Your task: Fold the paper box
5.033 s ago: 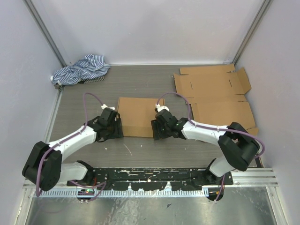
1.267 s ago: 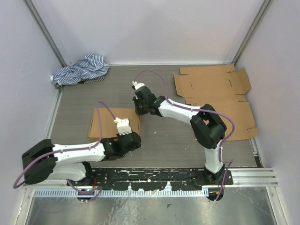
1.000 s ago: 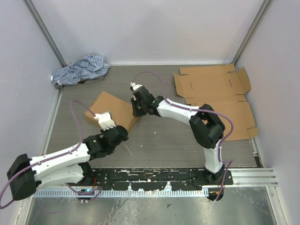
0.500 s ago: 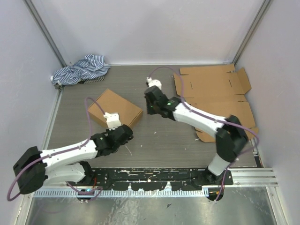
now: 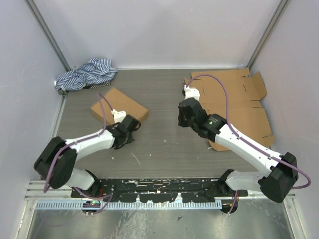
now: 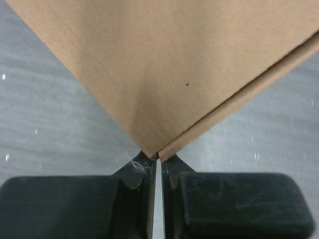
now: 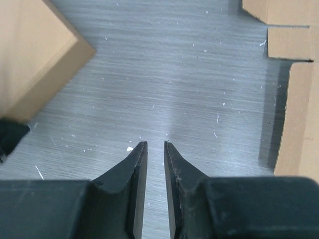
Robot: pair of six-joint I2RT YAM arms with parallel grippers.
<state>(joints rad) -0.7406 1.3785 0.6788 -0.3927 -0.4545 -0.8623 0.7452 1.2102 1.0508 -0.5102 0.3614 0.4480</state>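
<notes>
The paper box (image 5: 118,104) is a closed brown carton lying flat on the grey table (image 5: 159,144), turned like a diamond. My left gripper (image 5: 131,124) sits at its near corner. In the left wrist view the box (image 6: 164,64) fills the top, and its corner meets the tips of the left gripper (image 6: 158,158), whose jaws stand a thin slit apart with only table showing between them. My right gripper (image 5: 182,110) hovers over bare table to the right of the box, clear of it. The right wrist view shows this gripper (image 7: 155,143) narrowly open and empty, with the box (image 7: 30,55) at upper left.
Flat unfolded cardboard sheets (image 5: 227,92) lie at the back right, their edge (image 7: 299,124) close to my right gripper. A striped blue-white cloth (image 5: 84,73) is bunched in the back left corner. Grey walls close in three sides.
The box has slid and turned toward the back left. My right gripper left the box's right side and lifted. My left gripper now sits at the near corner; its jaws have closed almost fully.
</notes>
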